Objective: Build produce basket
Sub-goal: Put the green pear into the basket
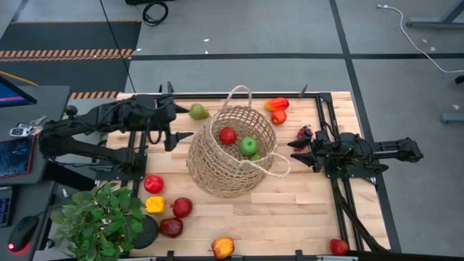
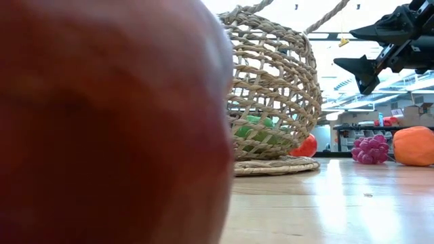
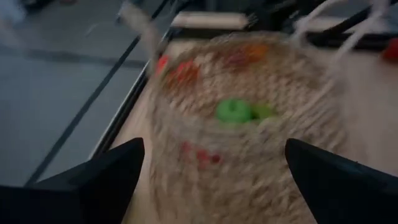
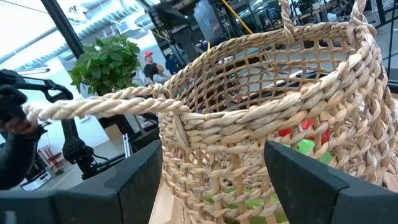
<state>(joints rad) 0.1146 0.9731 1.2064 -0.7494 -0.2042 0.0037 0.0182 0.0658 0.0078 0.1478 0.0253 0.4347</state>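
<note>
1. Grey floor marked with dark tape lines surrounds your light wooden table [image 1: 290, 203], and a leafy potted plant [image 1: 101, 221] sits at its near left corner.
2. Your basket [image 1: 217, 163] stands mid-table, tipped so its mouth faces up and toward the right arm; one loop handle arches at the far rim and the other hangs off the near right side.
3. Inside it you can see a red apple [image 1: 228, 135] and a green apple [image 1: 249, 146]; the low view shows the green one through the weave.
4. Your left gripper [image 1: 176, 123] reaches in from the left at the far left of the basket, arm stretched level across the table edge. Its fingers [image 3: 106, 180] are spread wide with nothing between them, pointed at the basket wall.
5. A green pear [image 1: 198, 112] lies just beside that gripper, between it and the basket rim.
6. Your right gripper [image 1: 299, 149] comes in from the right, held level above the table with its tips aimed at the basket's hanging handle. Its fingers [image 4: 140, 180] stand partly apart and empty, the basket rim filling the space ahead.
7. Purple grapes [image 1: 304, 133] lie just beside the right gripper on its far side.
8. Orange and red pieces [image 1: 277, 109] sit at the far edge, right of the basket.
9. More produce [image 1: 167, 206] is clustered near left by the plant: red, yellow and dark red pieces.
10. An orange-red fruit [image 1: 223, 247] and a red one [image 1: 338, 246] rest along the near edge.
</note>
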